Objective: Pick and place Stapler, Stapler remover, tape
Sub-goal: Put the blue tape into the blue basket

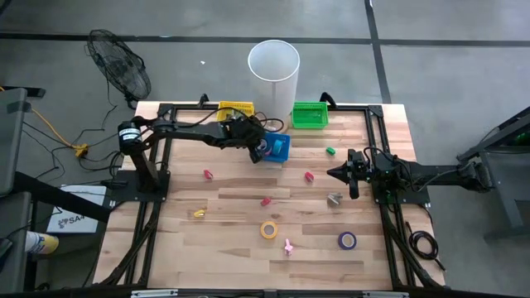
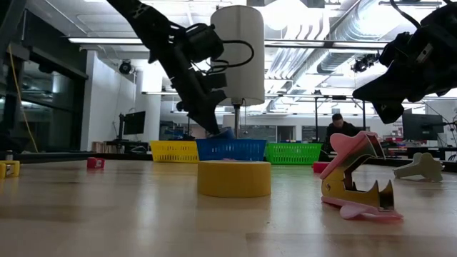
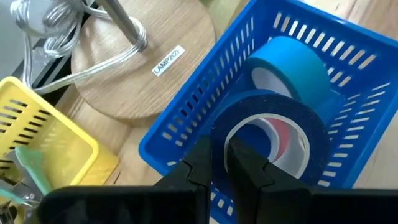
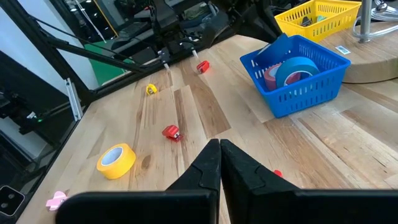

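The left tool (image 3: 225,163) is pinching the wall of a dark blue tape roll (image 3: 273,124) over the blue basket (image 3: 186,134), beside a light blue roll (image 3: 292,65). The roll looks light, stiff and smooth-sided, best gripped through its rim. The right tool (image 4: 219,163) is waiting closed above the surface (image 4: 205,109).

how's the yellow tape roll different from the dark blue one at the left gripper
The yellow tape roll lies flat on the bare table, well clear of both arms; the dark blue tape roll stands on edge inside the blue basket. The yellow one is untouched, while the left gripper is shut on the dark blue one's rim. The dark blue roll leans beside a light blue roll; the yellow sits alone. Both are ring-shaped tape.
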Controlling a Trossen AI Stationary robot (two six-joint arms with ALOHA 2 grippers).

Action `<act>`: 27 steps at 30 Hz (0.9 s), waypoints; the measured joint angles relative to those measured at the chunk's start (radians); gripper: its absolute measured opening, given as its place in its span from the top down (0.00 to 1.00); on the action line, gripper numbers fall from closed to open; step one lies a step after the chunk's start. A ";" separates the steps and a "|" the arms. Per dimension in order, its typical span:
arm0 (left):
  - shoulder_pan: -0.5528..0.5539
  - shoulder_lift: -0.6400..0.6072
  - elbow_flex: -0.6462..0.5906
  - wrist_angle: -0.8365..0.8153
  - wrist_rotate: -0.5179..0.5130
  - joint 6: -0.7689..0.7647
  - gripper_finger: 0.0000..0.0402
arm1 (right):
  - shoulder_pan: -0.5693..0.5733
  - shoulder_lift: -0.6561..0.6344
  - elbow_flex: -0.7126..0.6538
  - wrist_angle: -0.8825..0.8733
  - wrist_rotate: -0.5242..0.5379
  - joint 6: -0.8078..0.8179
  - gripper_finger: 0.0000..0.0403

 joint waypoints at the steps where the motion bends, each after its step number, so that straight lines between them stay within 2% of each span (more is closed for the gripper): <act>1: 0.000 0.000 0.000 -0.002 0.000 -0.007 0.94 | 0.000 0.000 0.000 0.000 0.000 0.000 1.00; 27: 0.005 0.000 0.004 -0.005 0.021 -0.102 0.94 | 0.000 0.000 0.000 0.000 0.000 0.000 1.00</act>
